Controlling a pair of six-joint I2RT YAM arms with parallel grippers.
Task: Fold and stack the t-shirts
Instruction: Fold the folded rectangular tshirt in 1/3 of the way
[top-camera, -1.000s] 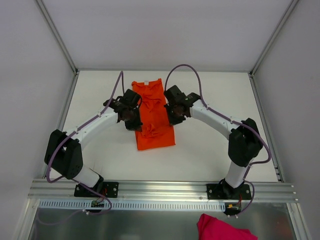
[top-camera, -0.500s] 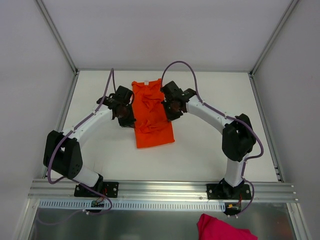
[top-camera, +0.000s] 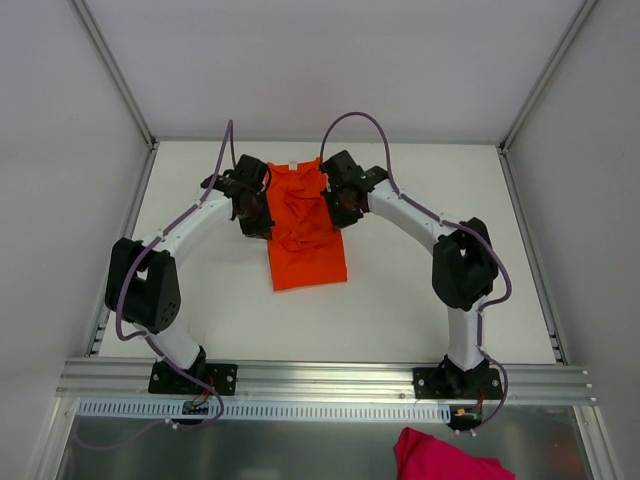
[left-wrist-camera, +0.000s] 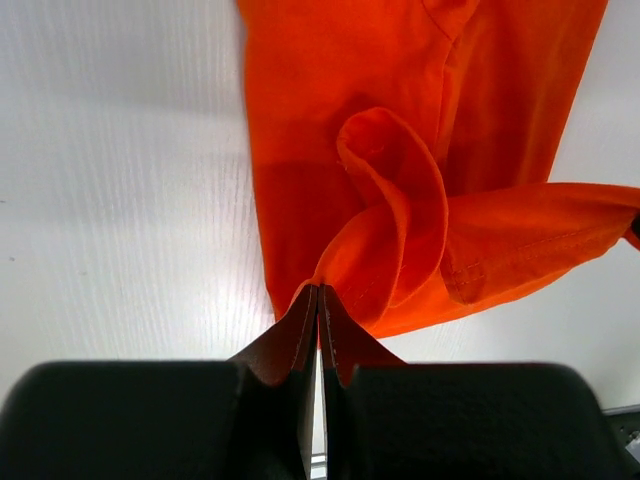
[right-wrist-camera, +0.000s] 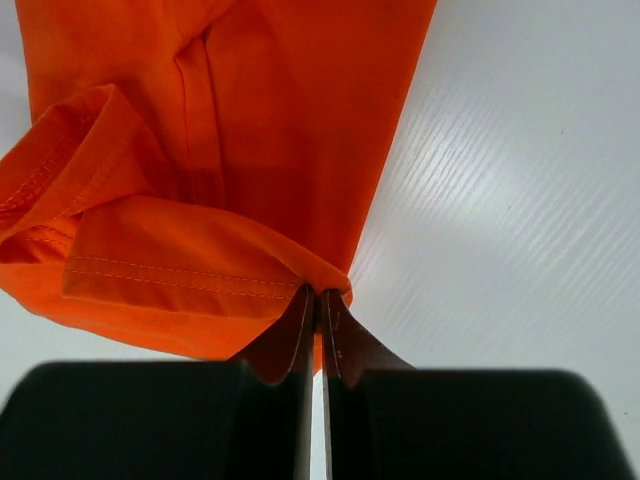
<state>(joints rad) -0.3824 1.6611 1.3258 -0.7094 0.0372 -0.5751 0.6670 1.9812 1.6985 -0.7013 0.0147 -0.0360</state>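
The orange t-shirt (top-camera: 303, 222) lies lengthwise on the white table, folded into a narrow strip, with its white neck label at the far end. My left gripper (top-camera: 257, 212) is shut on a bunched fold at the shirt's left edge (left-wrist-camera: 385, 210). My right gripper (top-camera: 338, 208) is shut on the hemmed edge at the shirt's right side (right-wrist-camera: 200, 260). Both hold their folds lifted a little over the middle of the shirt. The near end of the shirt lies flat.
A pink cloth (top-camera: 445, 456) lies below the table's near rail at the bottom right. Grey walls and metal frame posts (top-camera: 120, 85) enclose the table at the back and sides. The arms' bases stand at the near rail (top-camera: 320, 380).
Both grippers have moved towards the far end of the table with the shirt's edges held. The lifted fold now sits further up the shirt, and more of the near end lies flat.
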